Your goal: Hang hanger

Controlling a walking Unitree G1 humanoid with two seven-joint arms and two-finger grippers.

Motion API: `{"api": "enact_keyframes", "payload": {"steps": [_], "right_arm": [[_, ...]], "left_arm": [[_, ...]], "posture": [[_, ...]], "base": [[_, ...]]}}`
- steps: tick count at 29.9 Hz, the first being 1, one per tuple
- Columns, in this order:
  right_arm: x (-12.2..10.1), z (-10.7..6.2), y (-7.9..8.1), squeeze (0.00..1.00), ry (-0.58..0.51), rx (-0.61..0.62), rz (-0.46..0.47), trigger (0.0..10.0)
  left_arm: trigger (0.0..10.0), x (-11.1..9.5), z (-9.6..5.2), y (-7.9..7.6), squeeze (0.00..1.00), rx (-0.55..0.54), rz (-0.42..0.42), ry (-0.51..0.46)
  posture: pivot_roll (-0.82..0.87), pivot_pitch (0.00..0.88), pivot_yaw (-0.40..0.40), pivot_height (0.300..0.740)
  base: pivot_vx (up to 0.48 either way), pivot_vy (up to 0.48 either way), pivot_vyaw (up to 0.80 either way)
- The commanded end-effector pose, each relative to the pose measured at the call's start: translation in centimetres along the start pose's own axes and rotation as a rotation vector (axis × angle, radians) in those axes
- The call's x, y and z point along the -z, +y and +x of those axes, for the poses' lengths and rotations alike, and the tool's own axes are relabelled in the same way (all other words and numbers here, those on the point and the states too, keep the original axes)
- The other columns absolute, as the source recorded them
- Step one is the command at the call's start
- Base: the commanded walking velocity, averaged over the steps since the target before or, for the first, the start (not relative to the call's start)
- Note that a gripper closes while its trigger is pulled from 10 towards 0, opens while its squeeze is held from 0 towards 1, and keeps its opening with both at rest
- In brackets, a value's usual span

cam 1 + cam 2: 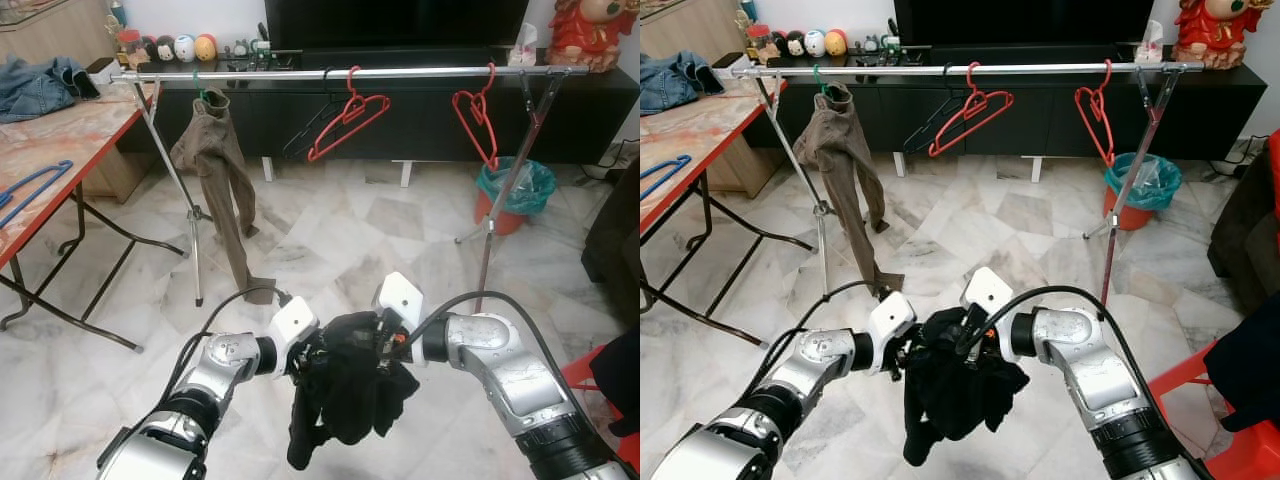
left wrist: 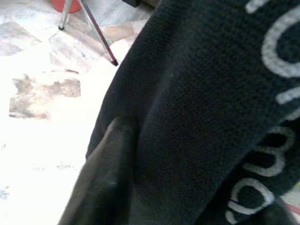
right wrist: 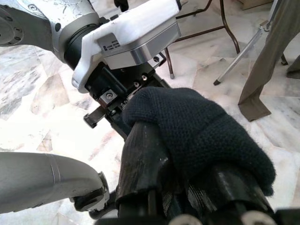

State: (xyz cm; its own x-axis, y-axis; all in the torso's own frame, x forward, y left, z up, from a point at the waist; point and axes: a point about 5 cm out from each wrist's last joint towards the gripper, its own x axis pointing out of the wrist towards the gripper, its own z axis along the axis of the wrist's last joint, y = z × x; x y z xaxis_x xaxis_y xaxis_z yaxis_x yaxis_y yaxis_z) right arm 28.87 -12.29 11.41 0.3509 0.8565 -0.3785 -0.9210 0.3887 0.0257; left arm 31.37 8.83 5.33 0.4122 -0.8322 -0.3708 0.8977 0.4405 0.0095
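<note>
A black garment (image 1: 345,400) with white lettering hangs bunched between my two arms, low in front of me. My left gripper (image 1: 310,362) grips it from the left, one finger (image 2: 108,173) pressed against the cloth (image 2: 201,93). From the right, my right gripper (image 1: 372,345) holds it, with knit fabric (image 3: 197,131) draped over its fingers (image 3: 145,159). Whether a hanger is inside the bundle cannot be told. Beyond stands a silver clothes rail (image 1: 300,74) carrying a brown garment (image 1: 215,160), a black hanger (image 1: 305,135) and two red hangers (image 1: 345,115) (image 1: 478,115).
A red-edged marble-top table (image 1: 60,150) stands at the left with a blue hanger (image 1: 30,185) and denim clothes on it. An orange bin (image 1: 512,190) with a green liner sits behind the rail's right leg. A red stool (image 1: 590,375) is at my right.
</note>
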Motion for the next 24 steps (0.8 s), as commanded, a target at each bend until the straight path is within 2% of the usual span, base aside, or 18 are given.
{"api": "enact_keyframes", "payload": {"steps": [1,22,23,24], "right_arm": [[-0.5,0.1,0.3,0.0,-0.031,-0.008,-0.018,10.0],[0.6,-0.1,0.7,0.0,-0.023,0.007,-0.021,10.0],[0.6,-0.1,0.7,0.33,-0.027,0.007,-0.019,10.0],[0.6,-0.1,0.7,0.33,-0.029,0.008,-0.019,10.0]], "left_arm": [[0.0,0.1,-0.3,0.3,0.0,-0.009,-0.024,-0.001],[0.0,0.2,-0.2,0.0,0.0,0.011,-0.031,-0.008],[0.0,0.2,-0.2,0.0,0.0,0.014,-0.032,-0.009],[0.0,0.2,-0.2,-0.1,0.0,0.014,-0.031,-0.009]], "posture": [[-0.05,0.015,0.095,0.74],[-0.05,0.0,0.098,0.74],[-0.05,0.0,0.098,0.74],[-0.05,0.0,0.098,0.74]], "base": [[0.0,0.0,0.0],[0.0,0.0,0.0],[0.0,0.0,0.0],[0.0,0.0,0.0]]}}
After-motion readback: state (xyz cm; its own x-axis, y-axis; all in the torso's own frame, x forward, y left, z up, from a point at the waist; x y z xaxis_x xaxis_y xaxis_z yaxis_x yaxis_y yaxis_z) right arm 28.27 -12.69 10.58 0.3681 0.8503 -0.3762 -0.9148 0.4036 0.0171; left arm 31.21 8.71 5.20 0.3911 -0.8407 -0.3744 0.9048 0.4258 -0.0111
